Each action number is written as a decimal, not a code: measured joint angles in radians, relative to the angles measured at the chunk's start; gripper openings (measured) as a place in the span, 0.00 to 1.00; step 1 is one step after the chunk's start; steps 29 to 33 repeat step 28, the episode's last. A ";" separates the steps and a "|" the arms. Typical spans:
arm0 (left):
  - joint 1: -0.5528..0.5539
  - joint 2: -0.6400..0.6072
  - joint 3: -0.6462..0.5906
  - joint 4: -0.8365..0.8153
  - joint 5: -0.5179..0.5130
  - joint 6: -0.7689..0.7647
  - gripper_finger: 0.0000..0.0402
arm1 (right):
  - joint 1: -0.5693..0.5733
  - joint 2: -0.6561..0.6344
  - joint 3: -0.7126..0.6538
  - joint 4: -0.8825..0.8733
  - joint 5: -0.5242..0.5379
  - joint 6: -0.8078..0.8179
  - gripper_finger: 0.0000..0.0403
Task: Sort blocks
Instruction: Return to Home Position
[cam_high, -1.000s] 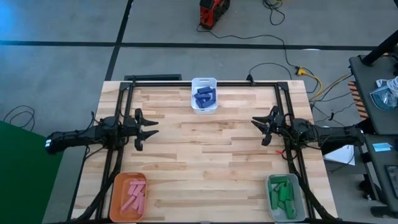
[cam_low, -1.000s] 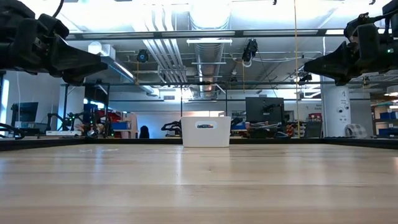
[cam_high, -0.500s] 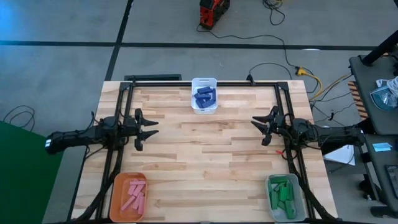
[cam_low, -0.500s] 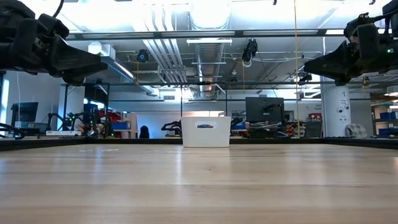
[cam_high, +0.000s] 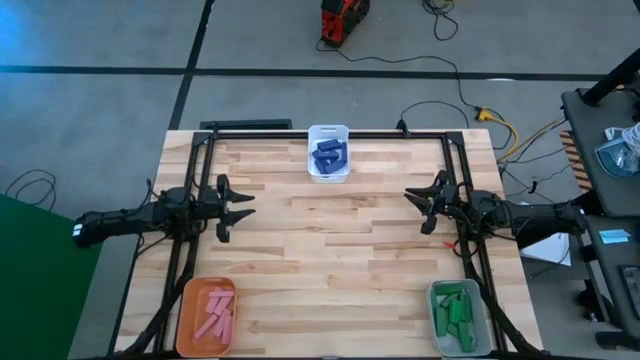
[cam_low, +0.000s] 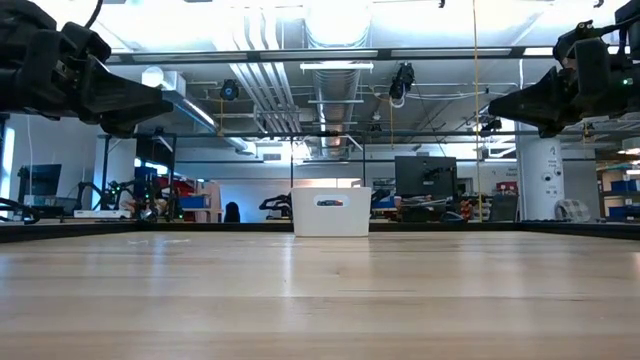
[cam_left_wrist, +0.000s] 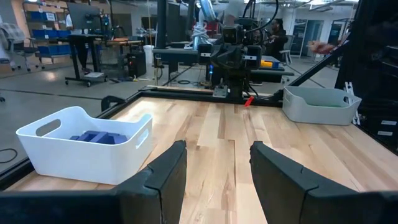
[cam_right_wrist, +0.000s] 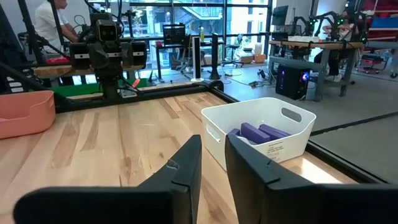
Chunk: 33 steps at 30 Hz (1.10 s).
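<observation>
All blocks lie in bins. The dark blue blocks (cam_high: 329, 153) fill the white bin (cam_high: 328, 129) at the table's far middle, and also show as blue blocks (cam_left_wrist: 99, 137) (cam_right_wrist: 264, 132) in both wrist views. Pink blocks (cam_high: 215, 312) lie in the orange bin (cam_high: 186, 300) at the near left. Green blocks (cam_high: 455, 312) lie in the grey bin (cam_high: 484, 320) at the near right. My left gripper (cam_high: 240, 207) (cam_left_wrist: 217, 146) hovers open over the left side. My right gripper (cam_high: 412, 207) (cam_right_wrist: 213, 140) hovers over the right side, open by a narrow gap. Both hold nothing.
Both grippers hang well above the wood in the low view, left gripper (cam_low: 165, 100) and right gripper (cam_low: 495, 105). Black frame rails run along the table's far edge and both sides. The bare wooden top (cam_high: 330, 250) stretches between the arms.
</observation>
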 joint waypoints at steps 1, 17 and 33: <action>0.000 0.000 0.000 0.000 0.000 0.000 0.39 | 0.000 0.000 0.000 0.000 0.000 0.000 0.15; 0.000 0.000 0.000 0.000 0.000 0.000 0.39 | 0.000 0.000 0.000 0.000 0.000 0.000 0.19; 0.000 0.000 0.000 0.000 0.000 0.000 0.39 | 0.000 0.000 0.000 0.000 0.000 0.000 0.24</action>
